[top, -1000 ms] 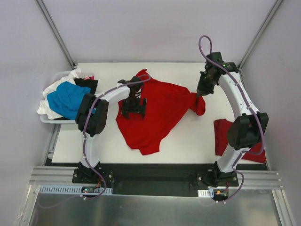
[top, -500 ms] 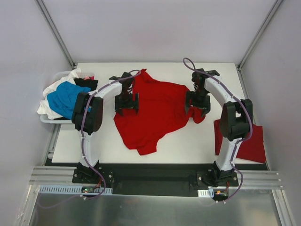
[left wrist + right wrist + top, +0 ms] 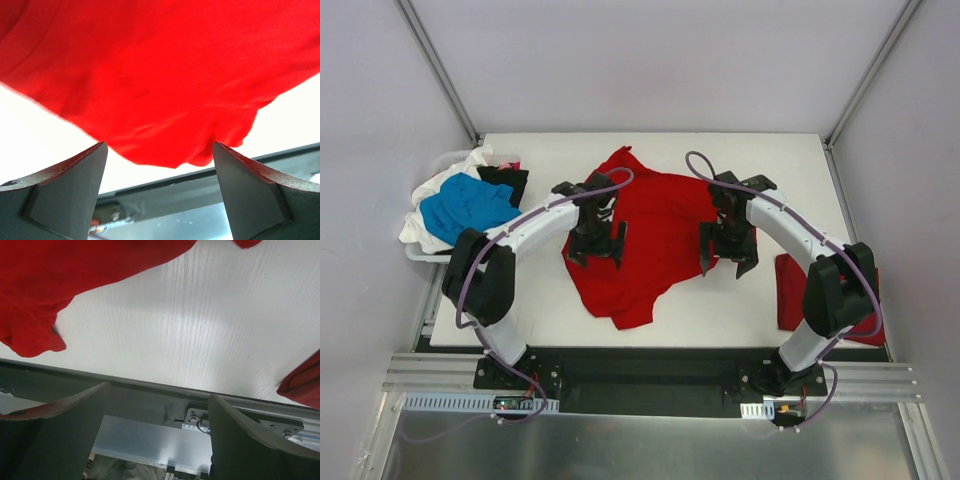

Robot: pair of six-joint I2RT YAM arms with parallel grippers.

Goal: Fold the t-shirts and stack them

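Freshly unclamps right gripper (image 3: pixel 728 265) from rumpled red cloth t-shirt (image 3: pixel 655 215), mid-frame; like left gripper (image 3: pixel 597 258), wide, empty; needs regrasping.

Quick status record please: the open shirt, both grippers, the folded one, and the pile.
loose red t-shirt: unfolded, rumpled, middle of table
left gripper: open, over the shirt's left edge, holding nothing
right gripper: open, at the shirt's right edge, holding nothing
folded red t-shirt: table's right edge, partly hidden by right arm
waiting pile: blue, white and black shirts heaped at far left
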